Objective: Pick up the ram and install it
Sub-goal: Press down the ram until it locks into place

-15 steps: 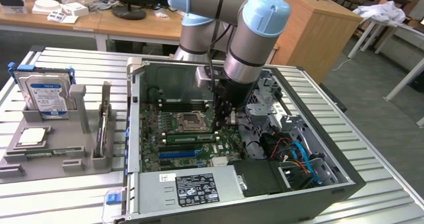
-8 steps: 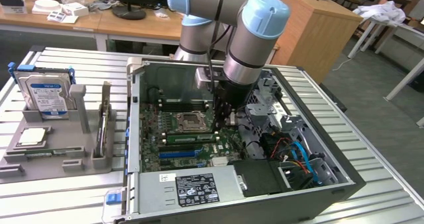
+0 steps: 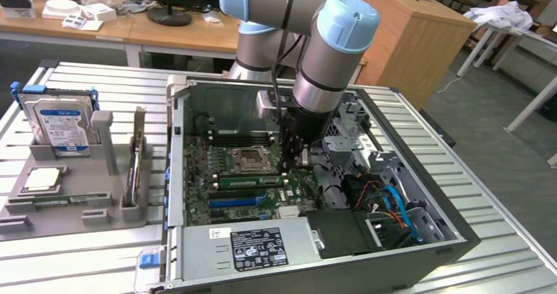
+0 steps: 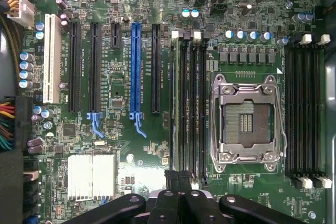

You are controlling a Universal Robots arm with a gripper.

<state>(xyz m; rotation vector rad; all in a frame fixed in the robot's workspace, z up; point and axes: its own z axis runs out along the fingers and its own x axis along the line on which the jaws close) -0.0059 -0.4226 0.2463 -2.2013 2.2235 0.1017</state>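
A: Bench surface?
B: Slatted metal workbench [image 3: 78, 79], pale grey, with ribs running along it.
A: Behind it?
B: Wooden desk [image 3: 52, 30] along the far side. It carries a dark monitor foot [image 3: 169, 15] and small white boxes [image 3: 83, 12].
A: Exterior view's right?
B: Light wooden cabinet [image 3: 418, 40] stands near the bench. Beyond it is a white table [image 3: 526, 34] with a white cloth [image 3: 505, 15] heaped on top.
A: Floor, light?
B: Grey floor [image 3: 496, 150], plain. The light is even and soft.
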